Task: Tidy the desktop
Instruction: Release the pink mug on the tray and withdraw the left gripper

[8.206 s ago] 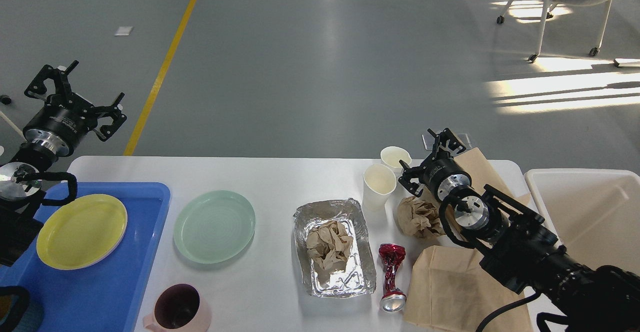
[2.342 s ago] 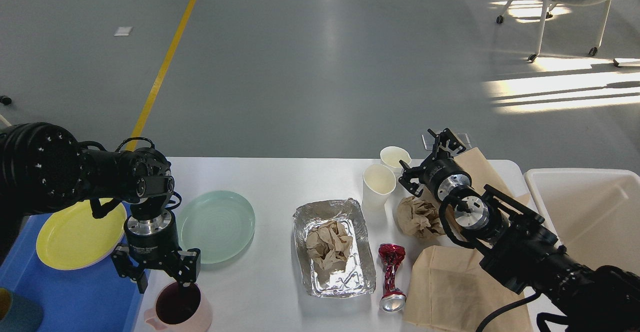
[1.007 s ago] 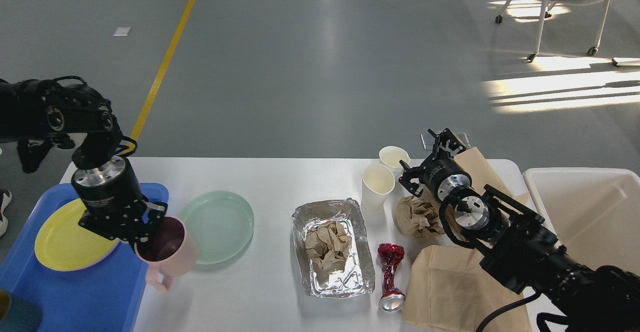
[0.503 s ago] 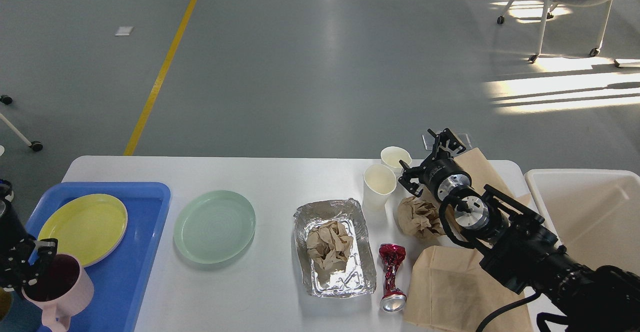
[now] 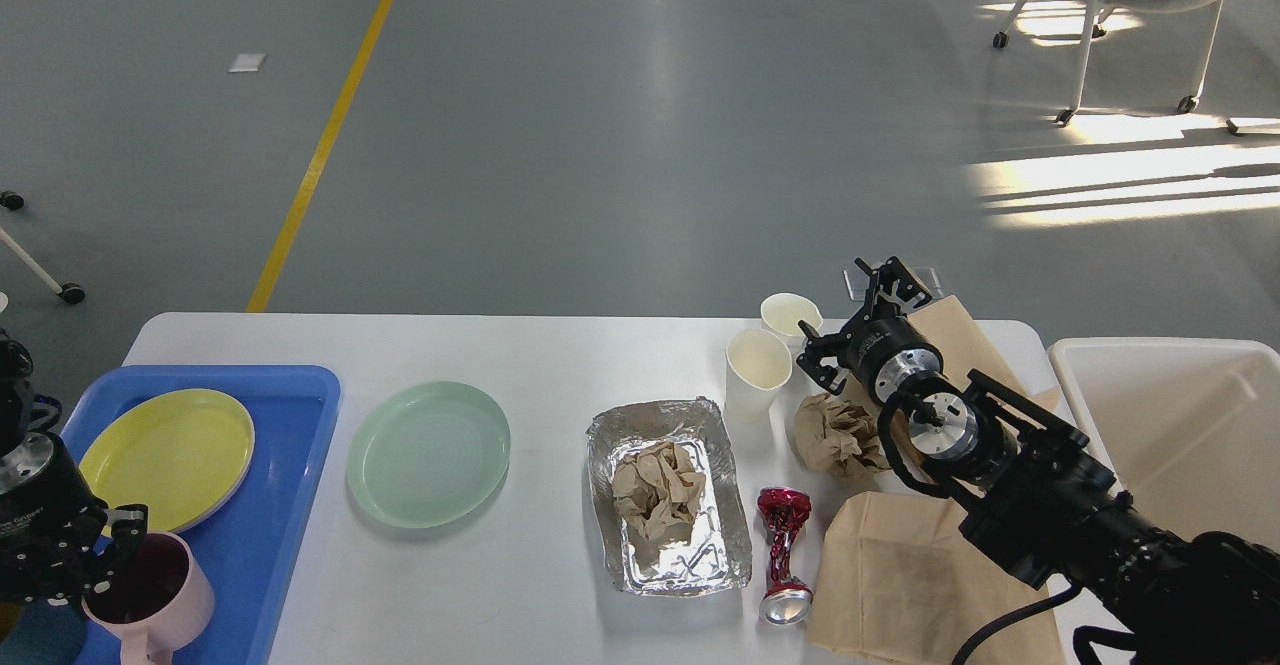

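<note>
Grey polished flooring with a yellow line is running behind the desktop [image 5: 560, 355], the wide white tabletop that is filling the lower half of the head view. At its left end, the blue tray [image 5: 290, 445] is carrying a yellow plate [image 5: 165, 457]. The left gripper [image 5: 85, 570] is now holding the pink mug [image 5: 150, 595] over the tray's near left corner, with one finger inside the rim and the other outside; half a second ago the mug was sitting further left, against the view's edge, and earlier it was standing on the bare tabletop beside the tray. This is indicating that the mug transfer is nearly complete, with only lowering and release appearing to remain. The green plate [image 5: 430, 453] is lying on the tabletop just beside the tray and is likely the next dishware item. On the right side, the foil container [image 5: 668, 493] holding crumpled paper, the crushed red can [image 5: 783, 555], two paper cups [image 5: 757, 373], a crumpled paper ball [image 5: 838, 433] and flat brown paper bags [image 5: 900, 585] are all lying unmoved across the sequence, as is the right gripper [image 5: 860, 310], which is hovering with its fingers spread near the cups. The off-white bin [image 5: 1180, 425] beside the table's right end is probably awaiting that rubbish.
</note>
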Robot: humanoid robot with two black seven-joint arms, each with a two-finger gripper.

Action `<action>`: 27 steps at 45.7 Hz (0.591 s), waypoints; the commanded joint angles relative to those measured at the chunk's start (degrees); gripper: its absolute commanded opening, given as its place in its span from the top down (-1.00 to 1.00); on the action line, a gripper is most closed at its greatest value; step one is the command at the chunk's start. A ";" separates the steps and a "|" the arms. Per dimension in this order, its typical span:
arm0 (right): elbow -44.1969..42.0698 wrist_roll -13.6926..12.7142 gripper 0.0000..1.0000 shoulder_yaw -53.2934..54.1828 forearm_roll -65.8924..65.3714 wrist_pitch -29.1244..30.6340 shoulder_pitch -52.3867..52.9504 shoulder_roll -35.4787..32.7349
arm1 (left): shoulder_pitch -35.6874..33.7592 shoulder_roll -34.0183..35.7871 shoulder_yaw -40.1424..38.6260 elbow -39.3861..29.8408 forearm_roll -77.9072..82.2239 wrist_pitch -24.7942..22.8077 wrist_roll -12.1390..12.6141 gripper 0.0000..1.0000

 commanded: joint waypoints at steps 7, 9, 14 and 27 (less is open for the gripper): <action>0.00 0.01 -1.00 0.00 0.04 0.06 0.00 0.00 | 0.62 -0.92 -0.19 0.20 -0.07 0.00 -0.08 0.97; 0.00 0.01 -1.00 0.00 0.04 -0.02 0.00 0.00 | 0.88 -0.92 -0.19 0.20 -0.07 0.00 -0.08 0.96; 0.00 0.01 -1.00 0.00 -0.05 0.06 0.00 0.00 | 1.23 -1.27 -0.19 0.20 -0.07 0.00 0.00 0.92; 0.00 0.01 -1.00 0.00 0.04 -0.02 0.00 0.00 | 1.41 -1.27 -0.01 0.90 0.11 0.00 0.09 0.64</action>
